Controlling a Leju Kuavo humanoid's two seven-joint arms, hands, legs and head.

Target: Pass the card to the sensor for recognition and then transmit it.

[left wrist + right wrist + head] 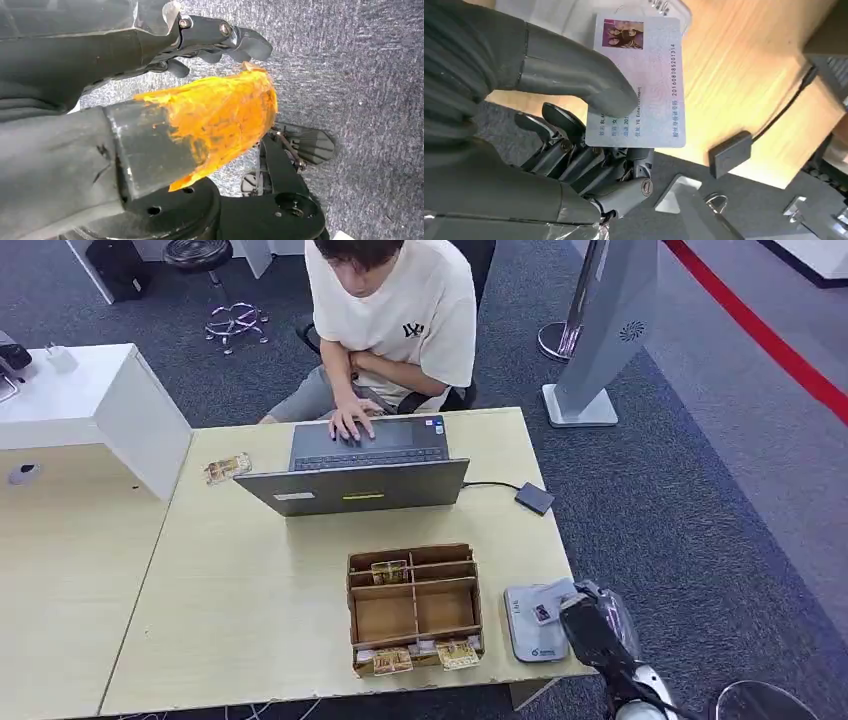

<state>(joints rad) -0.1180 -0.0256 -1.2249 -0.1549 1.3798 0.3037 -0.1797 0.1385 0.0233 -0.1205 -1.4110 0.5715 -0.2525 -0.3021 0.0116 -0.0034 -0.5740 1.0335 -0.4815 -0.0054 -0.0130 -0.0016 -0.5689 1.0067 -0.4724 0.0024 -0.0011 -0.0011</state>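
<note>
The card (639, 82) is held in the right hand (574, 150), thumb pressed on its printed face and the darker fingers (569, 155) behind it. In the head view the card (543, 613) sits directly over the sensor (530, 625), a flat grey pad at the table's (250, 620) right front corner. This placement fits the recognition step: the card is kept flat and face up above the pad, presumably so the reader can pick it up. Whether card and pad touch cannot be told.

The right hand is clamped on the card in a thumb-and-finger pinch; nothing else is in its grasp.

The left hand (210, 45) hangs over the carpet with its fingers open and no object between them.

Left of the sensor stands a cardboard tray (415, 608) with divided compartments, some holding cards. Beyond it a person (390, 320) works at a laptop (365, 465). Transmission appears not yet done.
</note>
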